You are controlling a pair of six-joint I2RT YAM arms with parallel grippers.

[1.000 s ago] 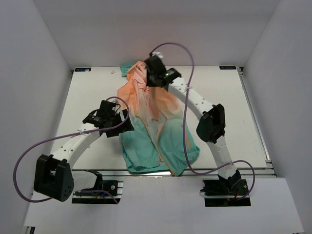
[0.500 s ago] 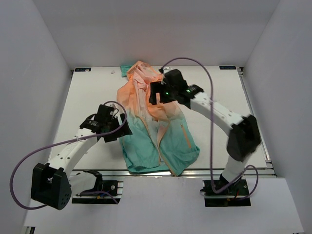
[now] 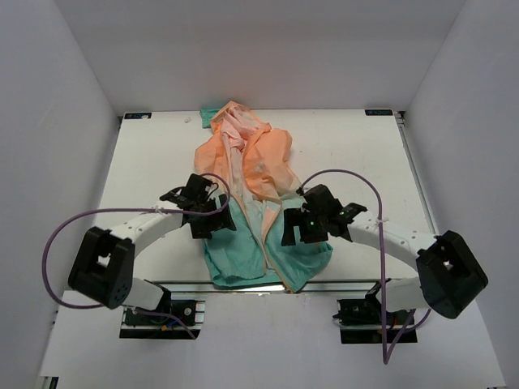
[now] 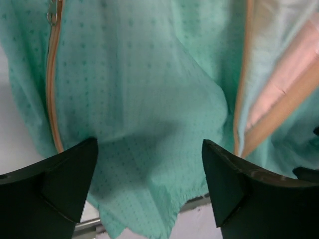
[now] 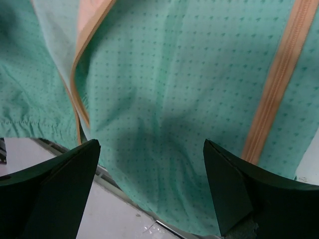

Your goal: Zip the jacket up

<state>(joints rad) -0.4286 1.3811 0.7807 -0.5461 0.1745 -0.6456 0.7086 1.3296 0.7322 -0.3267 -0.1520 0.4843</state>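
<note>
Peach-and-teal jacket (image 3: 259, 162) lies under the left hand (image 4: 149, 143) and right hand (image 5: 151, 144), both released, empty.

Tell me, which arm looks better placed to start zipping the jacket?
Probably right: the right end effector, open, hovers nearer the lower end of the front zipper, by the hem. The left end effector, also open, hangs farther off over the jacket.

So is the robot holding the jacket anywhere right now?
No. The left hand and right hand are both open over the jacket, holding nothing.

White table (image 3: 154, 162), grey walls (image 3: 268, 57) (perhaps panels)
</note>
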